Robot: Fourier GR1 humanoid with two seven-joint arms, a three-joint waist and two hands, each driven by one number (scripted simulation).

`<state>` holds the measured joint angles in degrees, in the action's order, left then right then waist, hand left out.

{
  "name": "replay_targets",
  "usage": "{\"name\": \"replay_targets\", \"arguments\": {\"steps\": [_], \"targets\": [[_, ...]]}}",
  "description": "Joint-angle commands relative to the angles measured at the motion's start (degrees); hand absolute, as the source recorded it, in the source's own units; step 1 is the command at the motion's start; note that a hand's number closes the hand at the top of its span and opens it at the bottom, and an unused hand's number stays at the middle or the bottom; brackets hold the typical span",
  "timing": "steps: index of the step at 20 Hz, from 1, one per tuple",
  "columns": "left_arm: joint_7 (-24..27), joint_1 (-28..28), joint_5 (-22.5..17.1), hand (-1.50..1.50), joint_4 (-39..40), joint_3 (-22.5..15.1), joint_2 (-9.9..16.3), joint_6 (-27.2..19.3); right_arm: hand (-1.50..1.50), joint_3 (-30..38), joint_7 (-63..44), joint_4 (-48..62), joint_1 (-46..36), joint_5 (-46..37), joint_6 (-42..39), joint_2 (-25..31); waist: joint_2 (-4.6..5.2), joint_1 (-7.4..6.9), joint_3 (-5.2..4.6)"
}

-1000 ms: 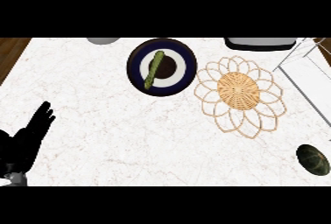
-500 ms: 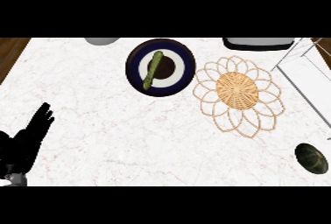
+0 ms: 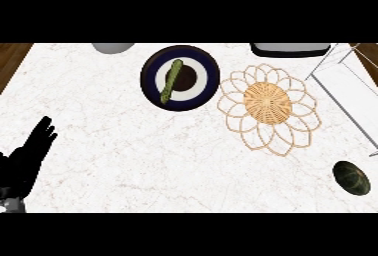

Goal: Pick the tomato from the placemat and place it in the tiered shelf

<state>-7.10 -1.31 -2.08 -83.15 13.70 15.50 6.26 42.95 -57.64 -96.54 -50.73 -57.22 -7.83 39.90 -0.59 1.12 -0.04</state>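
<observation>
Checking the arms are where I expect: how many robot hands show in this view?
1: the left hand, open, rests at the counter's lower left edge. The right hand is out of view.

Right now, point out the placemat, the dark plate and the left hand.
placemat [image 3: 269, 102], head view, on its woven round middle.
dark plate [image 3: 153, 67], head view, on the bare dark rim at its left.
left hand [image 3: 29, 157], head view, on the palm, fingers straight, at the lower left edge.
</observation>
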Motion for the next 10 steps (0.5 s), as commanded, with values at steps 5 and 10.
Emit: {"name": "replay_targets", "arguments": {"steps": [5,10], "targets": [[0.6,-1.83,0.03,0.0,0.77,0.54,-0.51,-0.18,-1.5,6.29,-13.08,-20.45,0.67,4.45,-23.22,8.1,-0.9,2.21,-0.15],[0.93,-2.56,0.17,0.0,1.12,1.87,0.07,-0.96,-1.5,12.74,-13.09,-27.26,1.58,9.87,-33.53,8.29,-1.62,4.12,-0.16]]}}
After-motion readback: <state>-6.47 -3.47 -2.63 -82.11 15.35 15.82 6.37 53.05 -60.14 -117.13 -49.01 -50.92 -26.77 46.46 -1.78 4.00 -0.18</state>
